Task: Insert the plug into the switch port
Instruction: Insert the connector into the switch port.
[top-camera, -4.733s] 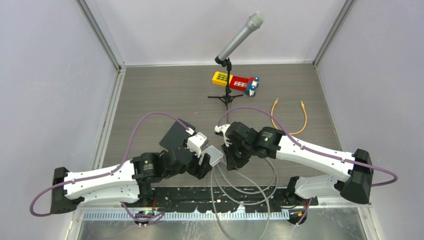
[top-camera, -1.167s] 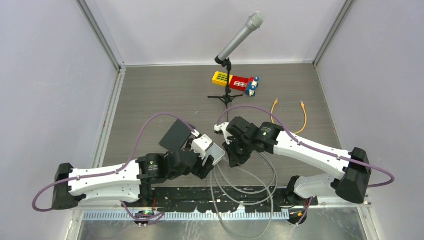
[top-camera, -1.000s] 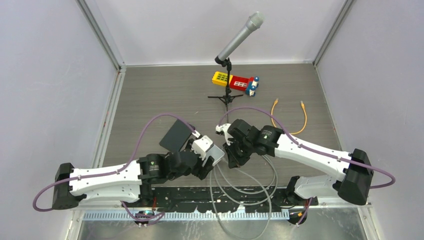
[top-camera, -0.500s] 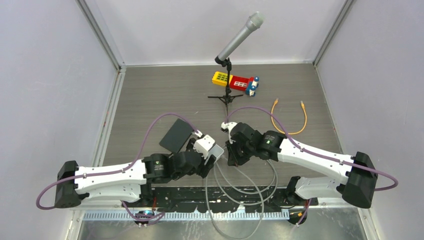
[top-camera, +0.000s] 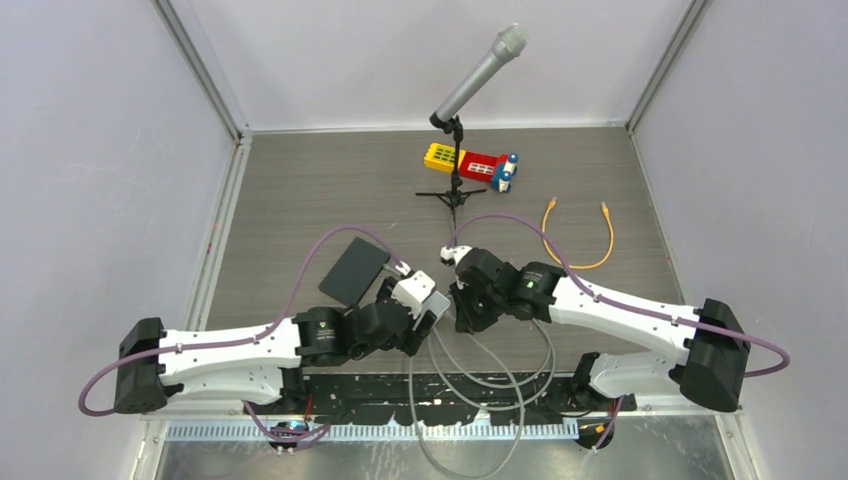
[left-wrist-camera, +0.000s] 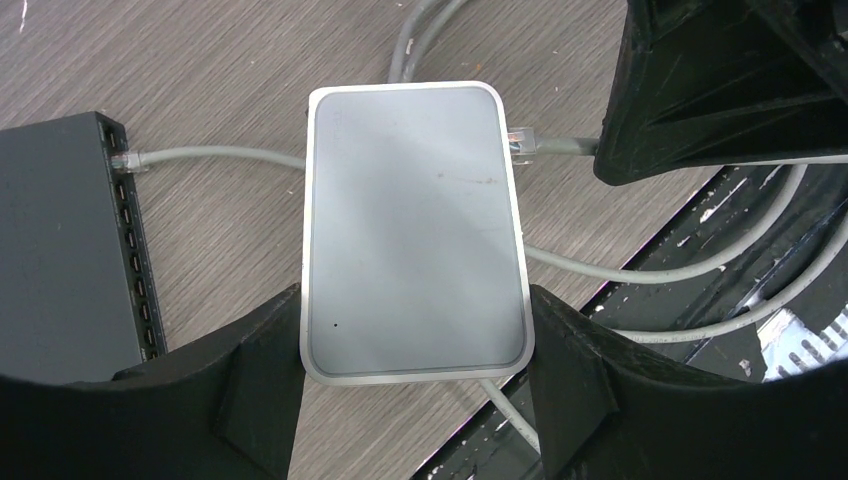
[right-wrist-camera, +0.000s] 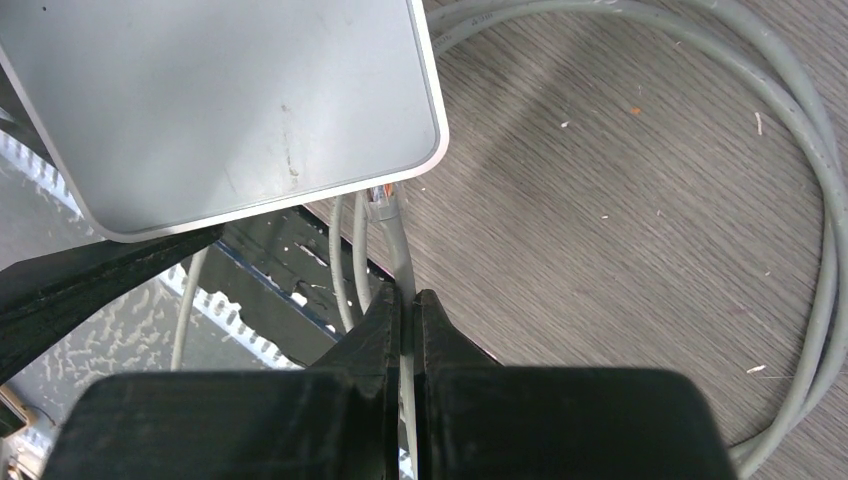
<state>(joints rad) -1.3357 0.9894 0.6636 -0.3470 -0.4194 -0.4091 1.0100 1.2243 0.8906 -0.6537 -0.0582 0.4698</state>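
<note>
Pinching the grey cable (right-wrist-camera: 397, 245) just behind the plug (right-wrist-camera: 383, 200), the right hand (right-wrist-camera: 405, 300) is closed tight, its jaws almost meeting round the cord. The plug tip sits against the edge of the silver switch (left-wrist-camera: 412, 220), at the port. Clear plastic shows outside the casing, so it is judged not fully home.

The left hand (left-wrist-camera: 415, 340) stands wide, with fingers pressed to both long sides of the switch, holding it at the near edge of the tabletop (top-camera: 330, 190).

Done: both parts are gripped and the plug is lined up. Left: the final push, then release.

Containers proper – none seen. The nearest thing is the black port unit (left-wrist-camera: 60, 250) beside the switch – one end port is filled by another lead (left-wrist-camera: 210, 155), and the rest look empty.
</note>
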